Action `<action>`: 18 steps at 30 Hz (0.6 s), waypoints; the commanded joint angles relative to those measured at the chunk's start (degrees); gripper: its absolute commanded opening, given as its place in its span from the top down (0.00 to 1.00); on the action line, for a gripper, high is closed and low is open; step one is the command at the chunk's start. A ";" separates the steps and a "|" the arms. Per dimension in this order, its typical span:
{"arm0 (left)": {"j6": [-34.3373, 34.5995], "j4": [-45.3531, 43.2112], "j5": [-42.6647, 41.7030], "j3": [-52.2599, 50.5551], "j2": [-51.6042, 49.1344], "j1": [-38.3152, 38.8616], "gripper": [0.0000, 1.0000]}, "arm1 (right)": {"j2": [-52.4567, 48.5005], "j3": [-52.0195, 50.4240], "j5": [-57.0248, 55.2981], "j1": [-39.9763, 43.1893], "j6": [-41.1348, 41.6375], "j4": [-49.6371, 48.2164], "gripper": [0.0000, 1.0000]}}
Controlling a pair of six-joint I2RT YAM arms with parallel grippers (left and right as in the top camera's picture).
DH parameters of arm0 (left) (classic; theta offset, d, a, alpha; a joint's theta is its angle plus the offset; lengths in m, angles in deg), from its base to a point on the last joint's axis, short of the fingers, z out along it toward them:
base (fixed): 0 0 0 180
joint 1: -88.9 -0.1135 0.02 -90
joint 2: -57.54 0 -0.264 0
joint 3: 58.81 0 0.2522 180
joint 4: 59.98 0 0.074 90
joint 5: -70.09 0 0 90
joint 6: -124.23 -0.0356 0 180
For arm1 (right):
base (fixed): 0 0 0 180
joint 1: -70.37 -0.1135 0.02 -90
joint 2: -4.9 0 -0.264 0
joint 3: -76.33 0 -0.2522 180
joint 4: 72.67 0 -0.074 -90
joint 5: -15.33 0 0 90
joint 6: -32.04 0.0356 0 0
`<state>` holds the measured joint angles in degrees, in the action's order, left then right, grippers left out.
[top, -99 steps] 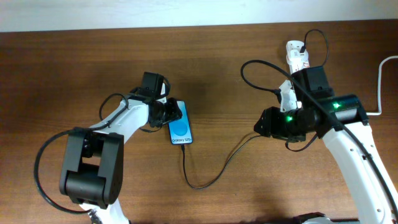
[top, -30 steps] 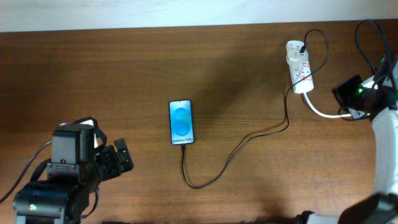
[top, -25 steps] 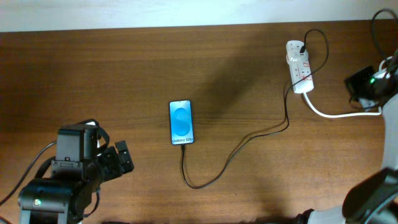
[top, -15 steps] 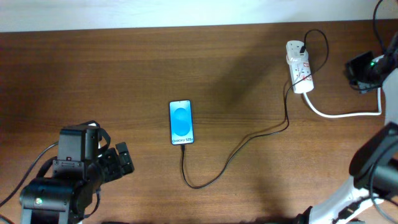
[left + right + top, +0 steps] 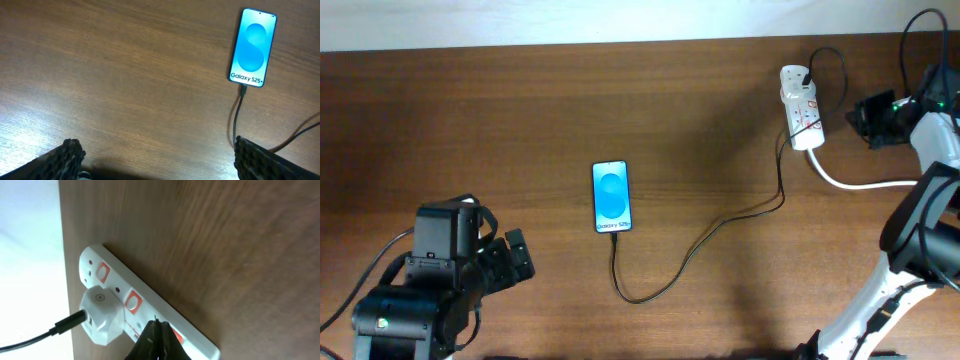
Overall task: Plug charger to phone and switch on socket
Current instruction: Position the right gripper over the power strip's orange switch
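Observation:
The phone (image 5: 611,196) lies flat mid-table with its blue screen lit; the left wrist view shows the phone (image 5: 252,47) at top right. The charger (image 5: 700,238), a thin black cable, meets the phone's near edge, loops across the table and runs up to the socket (image 5: 800,110). In the right wrist view a white adapter (image 5: 100,312) sits in the socket (image 5: 125,295), beside its red switches. My left gripper (image 5: 512,258) is open over bare wood at front left, far from the phone. My right gripper (image 5: 860,116) is shut and empty, just right of the socket, tips (image 5: 156,324) pointing at it.
A thick white cord (image 5: 865,184) curves from the socket's near end toward the right table edge. The pale wall (image 5: 620,20) borders the table's far edge just behind the socket. The black charger cable (image 5: 239,112) lies loose between phone and socket.
My right gripper has swung from mid-table toward the back right and then left, ending beside the socket. The left arm, phone and cable have stayed put over the last second.

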<state>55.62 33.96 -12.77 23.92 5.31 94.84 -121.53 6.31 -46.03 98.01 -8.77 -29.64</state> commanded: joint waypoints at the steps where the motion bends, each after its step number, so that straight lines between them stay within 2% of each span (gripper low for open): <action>1: -0.68 0.07 0.87 -0.63 0.17 -0.04 0.01 | -1.90 1.16 2.27 -1.44 2.21 -2.80 0.96; 10: -0.68 0.04 0.90 -0.63 0.17 -0.04 0.01 | -4.15 1.16 2.27 -5.92 5.86 -9.22 0.96; 18: -0.68 0.04 0.90 -0.63 0.17 -0.04 0.01 | -6.05 1.16 0.66 -7.43 6.86 -11.02 0.96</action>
<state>55.62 33.99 -12.77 23.83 5.31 94.84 -126.58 6.31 -44.80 90.86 -2.44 -39.80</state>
